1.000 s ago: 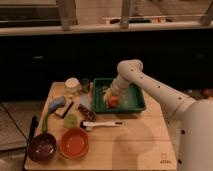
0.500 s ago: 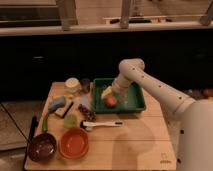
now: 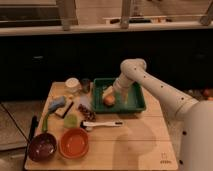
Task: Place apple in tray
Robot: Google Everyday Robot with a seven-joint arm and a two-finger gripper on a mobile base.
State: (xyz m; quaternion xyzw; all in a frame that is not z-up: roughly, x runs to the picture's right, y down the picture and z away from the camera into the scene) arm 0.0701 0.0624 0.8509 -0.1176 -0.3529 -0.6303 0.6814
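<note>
The wooden desk fills the middle of the room in front of me, and the robot's white arm reaches over it from the right, bent at the elbow and pointing down. Below it, at the back of the desk, sits the dark green tray. Nearer the front left stand an orange bowl and a darker bowl, well apart from the tray. The pincer hangs low inside the tray's left half, right over the apple. The pincer is open and has let the apple go. The apple is within the tray walls, so the carrying looks done. What seems left is lifting the arm away.
</note>
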